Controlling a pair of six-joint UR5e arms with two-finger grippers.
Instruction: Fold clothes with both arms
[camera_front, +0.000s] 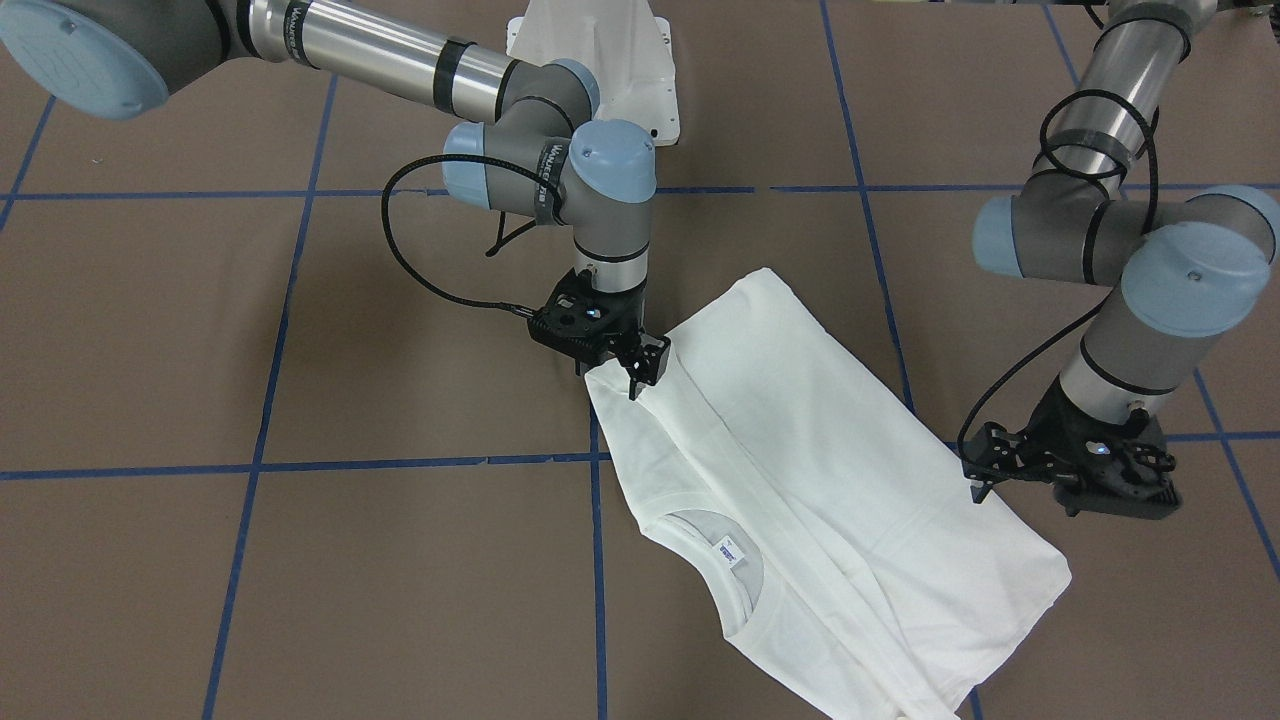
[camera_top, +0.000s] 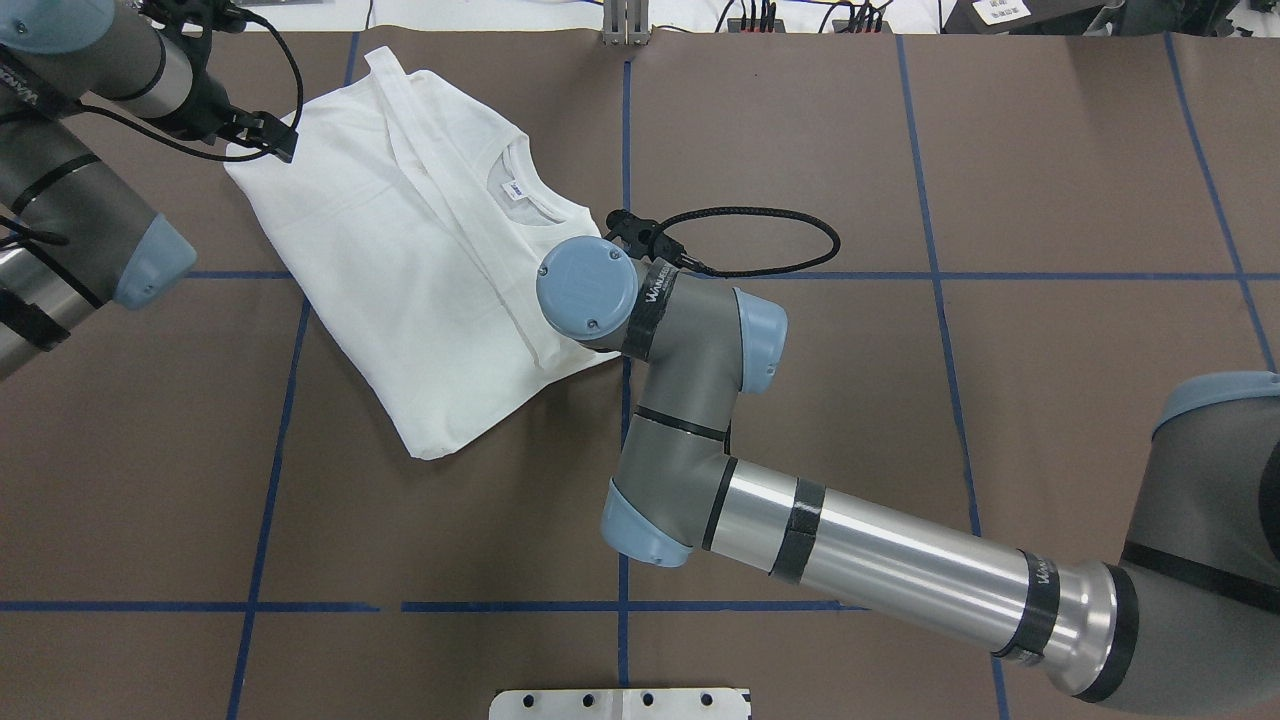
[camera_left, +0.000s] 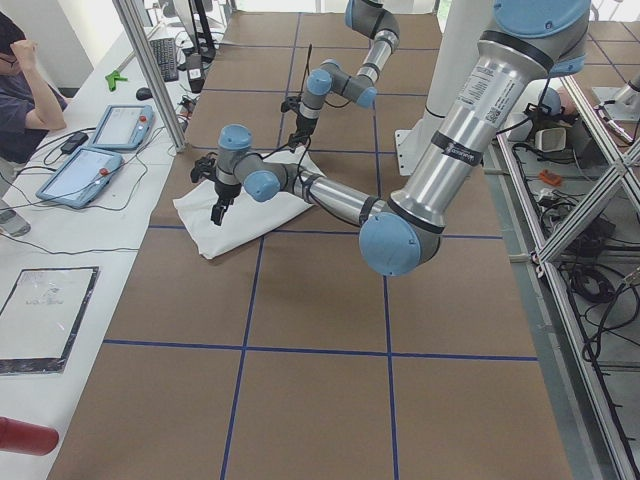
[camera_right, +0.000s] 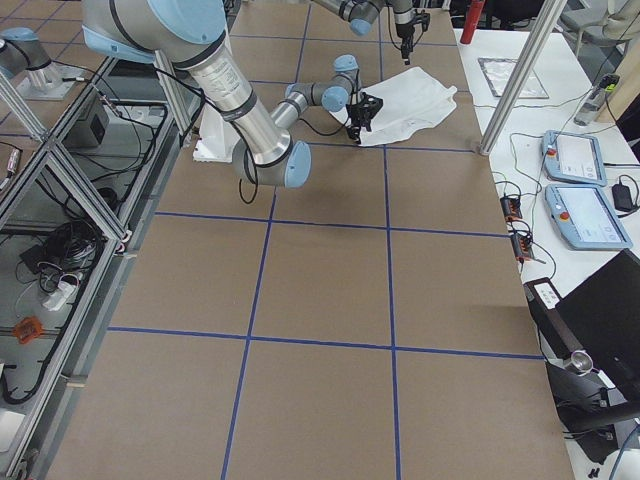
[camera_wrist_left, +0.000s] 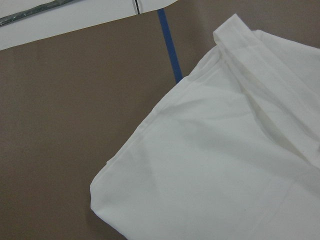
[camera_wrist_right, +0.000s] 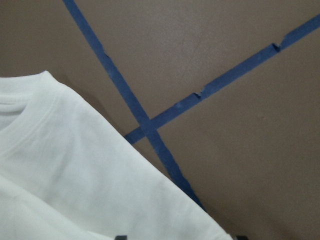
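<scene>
The white shirt (camera_front: 830, 480) lies folded lengthwise on the brown table, its collar (camera_front: 722, 570) and small neck label (camera_front: 731, 552) facing up. From overhead the shirt (camera_top: 400, 260) sits far left of centre. My right gripper (camera_front: 640, 372) is down at the shirt's corner nearest the robot. In the right wrist view its fingertips (camera_wrist_right: 119, 237) stand apart, so it is open, with flat cloth (camera_wrist_right: 75, 175) between them. My left gripper (camera_front: 978, 470) hovers just off the opposite long edge, open and holding nothing. The left wrist view shows a shirt corner (camera_wrist_left: 225, 165).
Blue tape lines (camera_front: 430, 463) grid the table. The white pedestal base (camera_front: 600, 70) stands behind the right arm. A side bench holds tablets (camera_left: 90, 160), and a person (camera_left: 20, 90) sits beside it. Aluminium frame posts (camera_left: 150, 70) stand along the table's far edge.
</scene>
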